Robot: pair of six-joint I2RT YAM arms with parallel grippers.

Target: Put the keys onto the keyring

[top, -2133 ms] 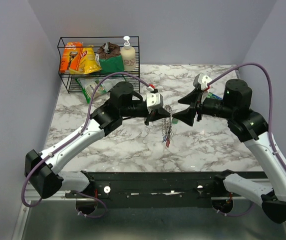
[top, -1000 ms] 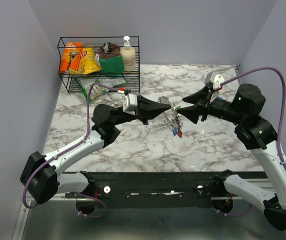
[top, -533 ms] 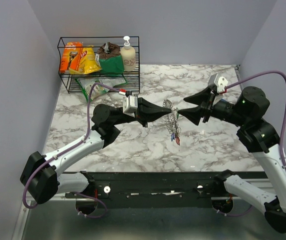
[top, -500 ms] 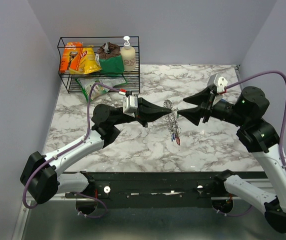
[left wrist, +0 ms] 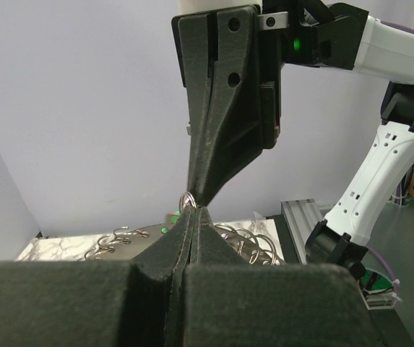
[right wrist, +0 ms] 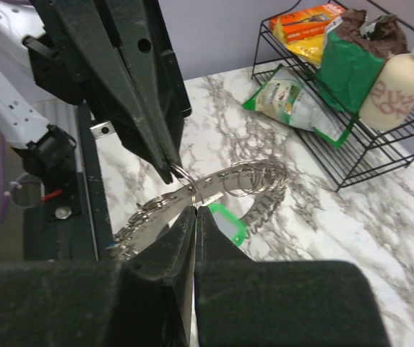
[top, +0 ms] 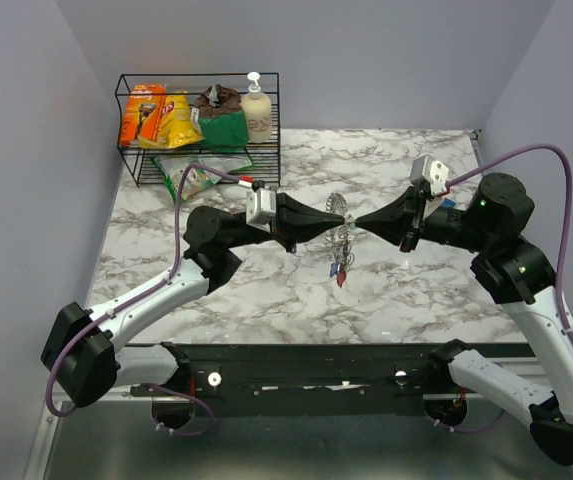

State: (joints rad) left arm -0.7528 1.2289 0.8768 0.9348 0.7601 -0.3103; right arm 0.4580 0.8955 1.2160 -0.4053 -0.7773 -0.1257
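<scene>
The left gripper [top: 326, 214] and right gripper [top: 359, 222] meet tip to tip above the middle of the table [top: 266, 290], both clenched on the keyring [top: 342, 232] between them, equally near it, its long axis lying roughly level from back to front, coloured keys [top: 339, 276] frontmost.

We are seeing the marble table [top: 266, 290] brightly and evenly lit from above, with only soft, faint shadows falling across it. In both wrist views, the dark foreground nearest the lens is blurring, while the table surface beyond it is appearing sharper.
</scene>
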